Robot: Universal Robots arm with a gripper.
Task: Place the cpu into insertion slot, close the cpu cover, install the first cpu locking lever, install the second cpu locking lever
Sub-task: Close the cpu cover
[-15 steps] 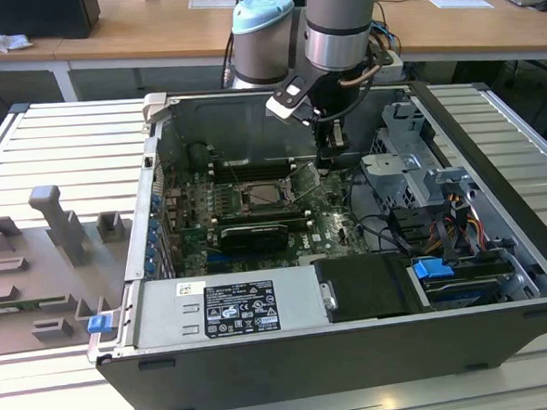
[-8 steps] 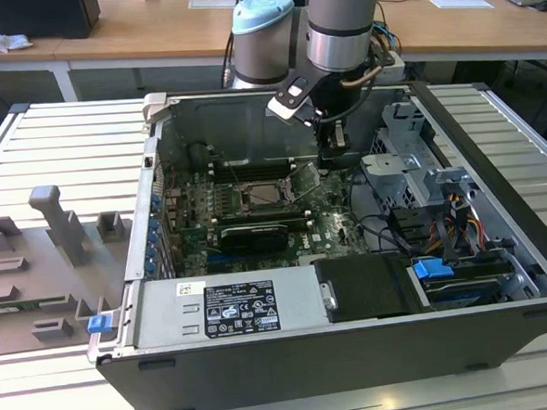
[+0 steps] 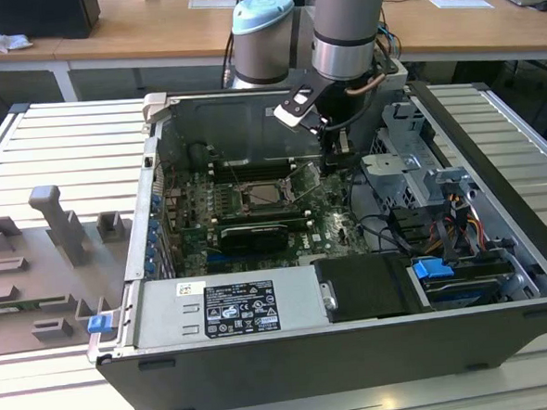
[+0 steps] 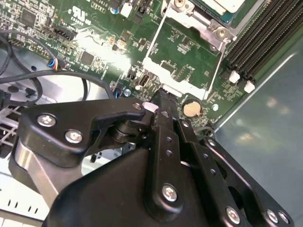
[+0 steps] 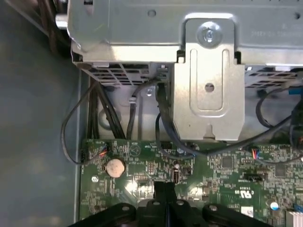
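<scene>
While the cpu cover (image 4: 156,64) stands open, the cpu (image 4: 225,4) shows pale beige.

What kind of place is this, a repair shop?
Probably a robotics lab or workshop rather than a shop: a robot arm reaches into an open computer case on a slatted metal table, with office desks behind.

Entry: we see the cpu (image 4: 222,4) lying pale silver-beige face up in the insertion slot (image 3: 259,195) on the green board. The cpu cover (image 4: 149,51), a thin silver frame, stands swung open beside the slot, with board showing through its window.
</scene>
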